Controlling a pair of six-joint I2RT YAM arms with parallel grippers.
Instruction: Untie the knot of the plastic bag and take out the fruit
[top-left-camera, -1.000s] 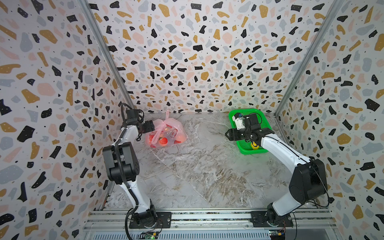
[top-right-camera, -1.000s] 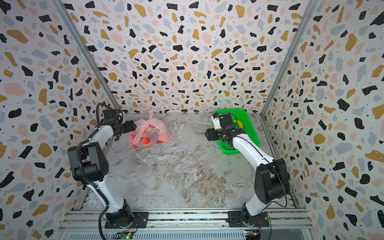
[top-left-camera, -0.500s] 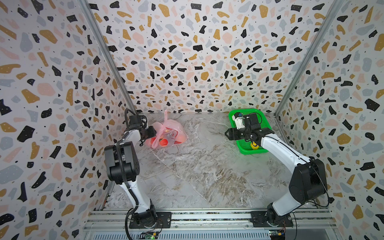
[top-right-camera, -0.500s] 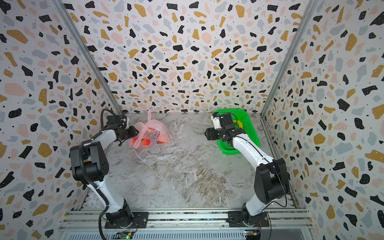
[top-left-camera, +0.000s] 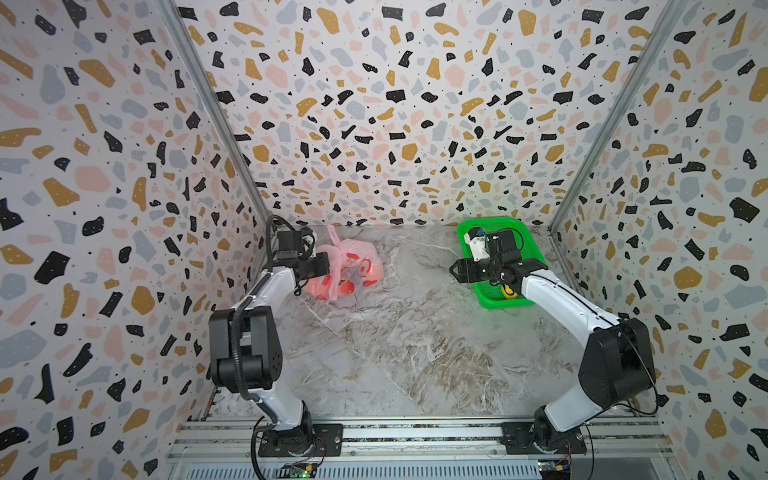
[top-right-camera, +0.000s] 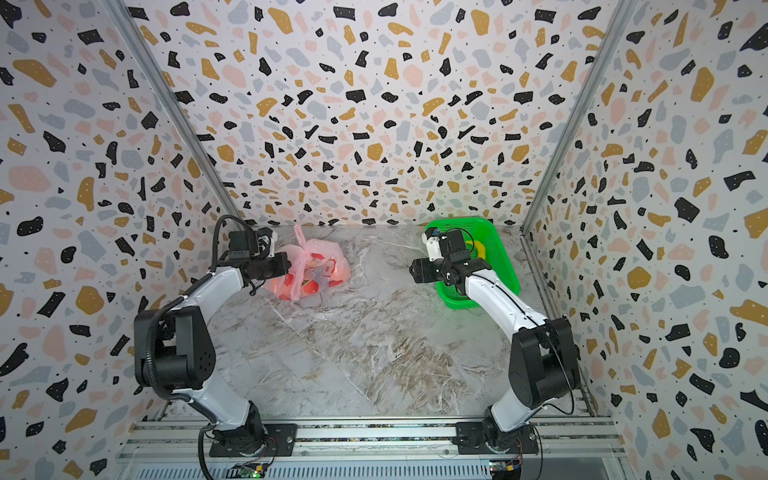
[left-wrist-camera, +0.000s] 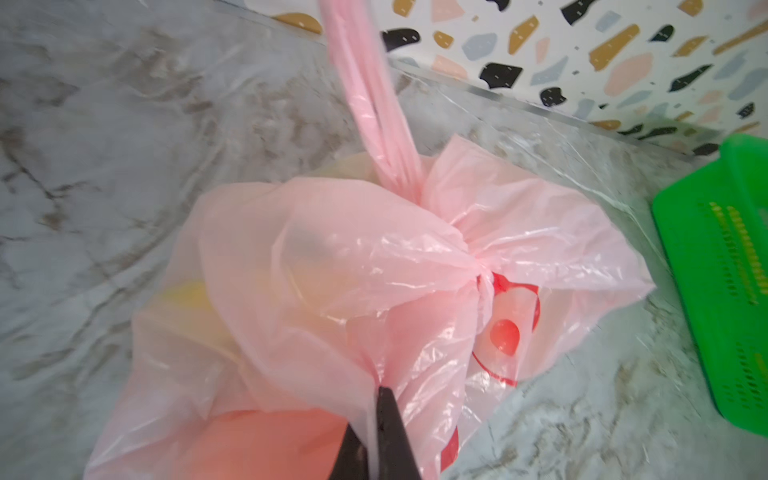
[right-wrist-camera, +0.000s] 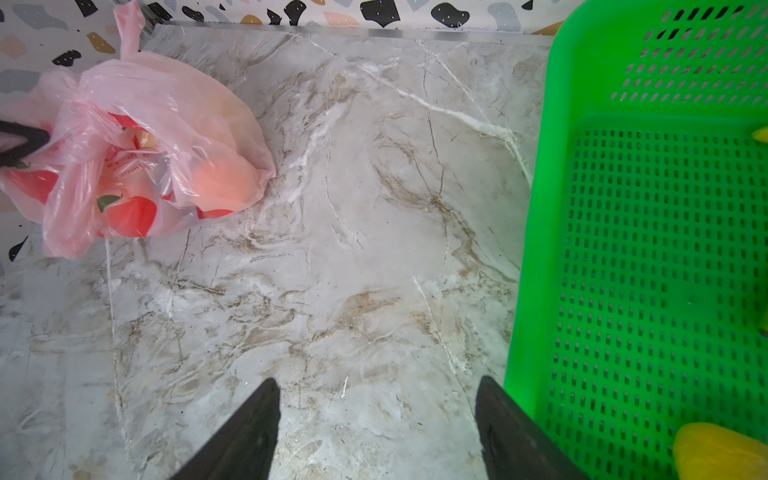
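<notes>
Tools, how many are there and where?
2. The left tool is shut on the plastic bag; the right tool hangs open over the table beside the green basket.

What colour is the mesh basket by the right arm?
The basket is bright green; the right wrist view shows it best.

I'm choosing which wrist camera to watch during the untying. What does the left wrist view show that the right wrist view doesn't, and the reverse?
Only the left wrist view: the small twisted pink knot, close up. Only the right wrist view: the right gripper, open and empty above the marble-patterned table, and a smooth yellow object plainly inside the green mesh basket. Both: the thin translucent pink plastic bag, the basket, the table, and the left gripper shut on the bag's film.
</notes>
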